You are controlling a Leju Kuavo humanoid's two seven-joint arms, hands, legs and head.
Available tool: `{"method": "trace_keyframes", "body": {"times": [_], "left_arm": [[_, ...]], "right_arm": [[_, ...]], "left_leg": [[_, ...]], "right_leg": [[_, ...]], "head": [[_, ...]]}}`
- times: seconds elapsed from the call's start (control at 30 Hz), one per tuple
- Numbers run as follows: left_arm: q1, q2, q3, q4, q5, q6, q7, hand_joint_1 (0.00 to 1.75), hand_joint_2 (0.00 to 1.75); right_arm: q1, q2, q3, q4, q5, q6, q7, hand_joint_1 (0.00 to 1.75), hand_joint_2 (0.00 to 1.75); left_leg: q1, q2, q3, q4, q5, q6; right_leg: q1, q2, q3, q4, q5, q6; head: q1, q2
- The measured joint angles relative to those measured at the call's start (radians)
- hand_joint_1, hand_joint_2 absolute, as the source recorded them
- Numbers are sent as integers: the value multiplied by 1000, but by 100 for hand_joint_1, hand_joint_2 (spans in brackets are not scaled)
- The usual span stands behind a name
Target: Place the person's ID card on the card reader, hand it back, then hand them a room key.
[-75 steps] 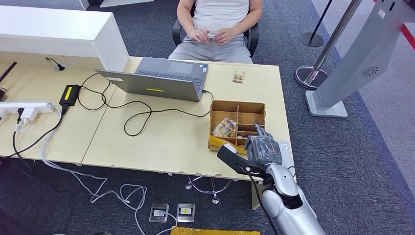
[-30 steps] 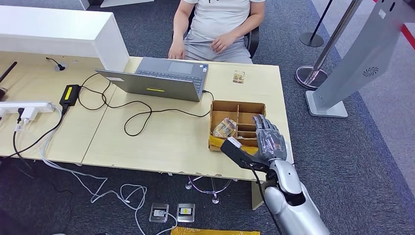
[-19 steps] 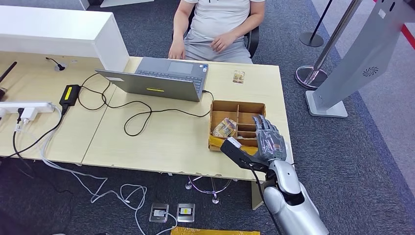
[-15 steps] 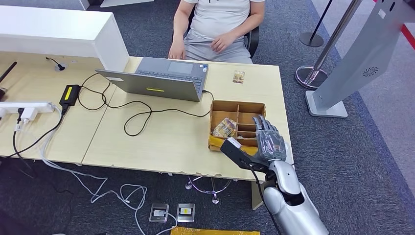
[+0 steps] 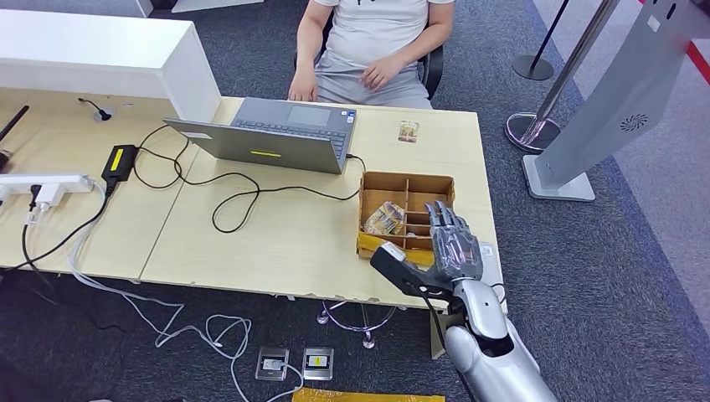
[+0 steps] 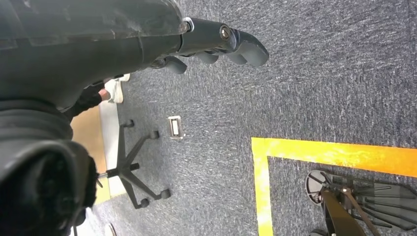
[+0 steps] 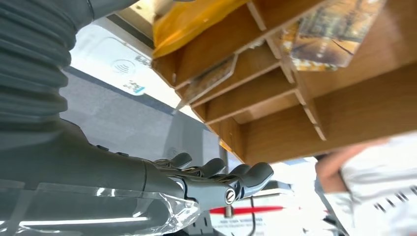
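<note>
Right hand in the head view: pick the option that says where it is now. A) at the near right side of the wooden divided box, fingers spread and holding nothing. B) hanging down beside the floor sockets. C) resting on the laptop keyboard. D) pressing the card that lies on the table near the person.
A: the right hand sits at the near right side of the wooden divided box, fingers spread, with nothing in it.

My right arm [image 5: 490, 356] is glossy silver — its right hand [image 5: 452, 243] dark grey, ribbed at the wrist, a black cable alongside.
</note>
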Motion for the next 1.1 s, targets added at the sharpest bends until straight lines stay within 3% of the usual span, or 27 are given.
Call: {"method": "trace_keyframes", "body": {"times": [0.2,0.63,1.1], "left_arm": [[-2,0,-7,0,2,0,0,0,0],[-3,1,-22,0,-11,-3,-1,0,0],[-3,9,-42,0,-14,-5,-4,0,0]], "right_arm": [[-30,3,5,130,-2,-102,-57,0,175],[-46,26,19,277,6,-185,-29,0,175],[-50,14,19,303,-31,-238,-52,0,175]], "left_leg": [[0,0,0,0,0,0],[0,0,0,0,0,0],[0,0,0,0,0,0]], "right_leg": [[0,0,0,0,0,0],[0,0,0,0,0,0],[0,0,0,0,0,0]], "head": [[0,0],[0,0],[0,0]]}}
